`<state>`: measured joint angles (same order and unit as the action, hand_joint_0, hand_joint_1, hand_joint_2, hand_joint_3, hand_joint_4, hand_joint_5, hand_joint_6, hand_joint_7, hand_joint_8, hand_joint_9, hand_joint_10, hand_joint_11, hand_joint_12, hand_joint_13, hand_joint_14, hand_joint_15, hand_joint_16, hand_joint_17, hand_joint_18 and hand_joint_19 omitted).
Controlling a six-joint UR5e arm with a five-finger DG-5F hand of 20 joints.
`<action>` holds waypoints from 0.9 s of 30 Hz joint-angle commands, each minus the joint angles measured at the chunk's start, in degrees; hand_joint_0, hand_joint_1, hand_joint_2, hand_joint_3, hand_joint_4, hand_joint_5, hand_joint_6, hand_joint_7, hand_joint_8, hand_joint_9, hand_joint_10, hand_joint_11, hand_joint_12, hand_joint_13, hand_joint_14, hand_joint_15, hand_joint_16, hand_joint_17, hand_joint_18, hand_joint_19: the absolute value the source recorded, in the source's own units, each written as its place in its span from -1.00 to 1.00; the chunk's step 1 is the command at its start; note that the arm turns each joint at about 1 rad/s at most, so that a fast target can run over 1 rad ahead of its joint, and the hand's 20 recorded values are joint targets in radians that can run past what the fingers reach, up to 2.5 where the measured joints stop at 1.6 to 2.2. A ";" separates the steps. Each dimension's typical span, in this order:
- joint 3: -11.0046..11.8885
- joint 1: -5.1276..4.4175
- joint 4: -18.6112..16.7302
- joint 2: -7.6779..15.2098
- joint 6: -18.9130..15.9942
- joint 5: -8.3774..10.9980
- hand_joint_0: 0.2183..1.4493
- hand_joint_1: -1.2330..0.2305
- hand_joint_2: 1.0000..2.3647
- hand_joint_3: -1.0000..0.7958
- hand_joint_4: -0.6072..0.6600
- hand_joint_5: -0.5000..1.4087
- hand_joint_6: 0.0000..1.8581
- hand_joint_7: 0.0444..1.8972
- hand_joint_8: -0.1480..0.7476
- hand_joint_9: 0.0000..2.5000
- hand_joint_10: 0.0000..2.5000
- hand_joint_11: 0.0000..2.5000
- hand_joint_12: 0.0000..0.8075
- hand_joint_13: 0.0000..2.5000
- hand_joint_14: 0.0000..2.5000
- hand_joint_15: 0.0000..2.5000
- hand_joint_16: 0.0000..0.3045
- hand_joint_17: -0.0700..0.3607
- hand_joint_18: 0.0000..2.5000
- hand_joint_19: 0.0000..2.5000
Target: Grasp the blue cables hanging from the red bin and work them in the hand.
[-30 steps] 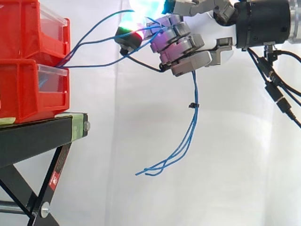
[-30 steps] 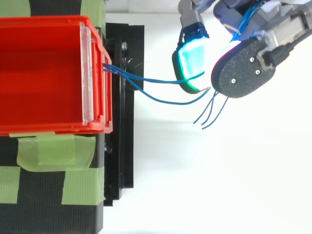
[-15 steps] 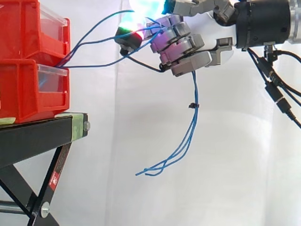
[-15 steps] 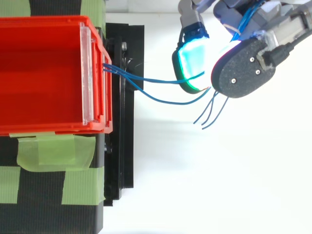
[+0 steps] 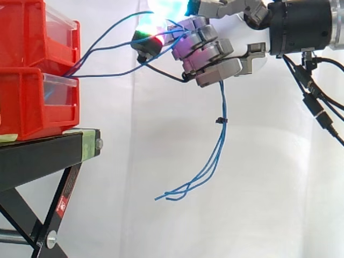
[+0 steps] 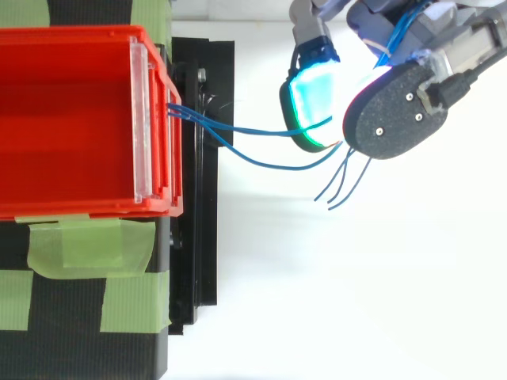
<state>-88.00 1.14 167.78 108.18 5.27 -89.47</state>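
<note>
Thin blue cables (image 5: pixel 110 47) run from between the two stacked red bins (image 5: pixel 32 80) out to the right and up into my hand (image 5: pixel 207 54). The hand is high at the right, fingers curled round the cables, with glowing pads beside them. Below the curled fingers the cables' loose ends (image 5: pixel 212 161) hang down, tied by a small black band (image 5: pixel 220 120), and curl left at the bottom. From above, the cables (image 6: pixel 253 146) leave the bin's front (image 6: pixel 170 111) and pass between the glowing cyan fingertip (image 6: pixel 310 99) and a dark pad (image 6: pixel 392 111).
The red bins stand on a black stand (image 5: pixel 48 156) with green tape (image 6: pixel 87 245) on its top. A white curtain hangs behind. Open air lies below and to the right of the stand.
</note>
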 commanded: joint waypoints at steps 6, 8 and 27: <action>0.02 0.00 0.00 0.02 0.00 0.00 0.11 -0.22 -0.97 -0.34 0.14 -0.13 -0.10 0.34 0.01 -0.45 1.00 1.00 0.01 -0.22 1.00 0.18 -0.67 -0.15 0.13 0.26; 0.02 0.00 0.00 0.02 0.00 0.00 0.11 -0.22 -0.97 -0.34 0.14 -0.13 -0.10 0.33 0.01 -0.45 1.00 1.00 0.01 -0.22 1.00 0.18 -0.67 -0.15 0.13 0.26; -0.07 0.00 0.00 -0.07 0.00 0.00 0.11 -0.22 -0.97 -0.34 0.14 -0.13 -0.10 0.34 0.01 -0.45 1.00 1.00 0.01 -0.22 1.00 0.16 -0.67 -0.15 0.13 0.25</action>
<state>-88.03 1.14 167.78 108.17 5.27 -89.47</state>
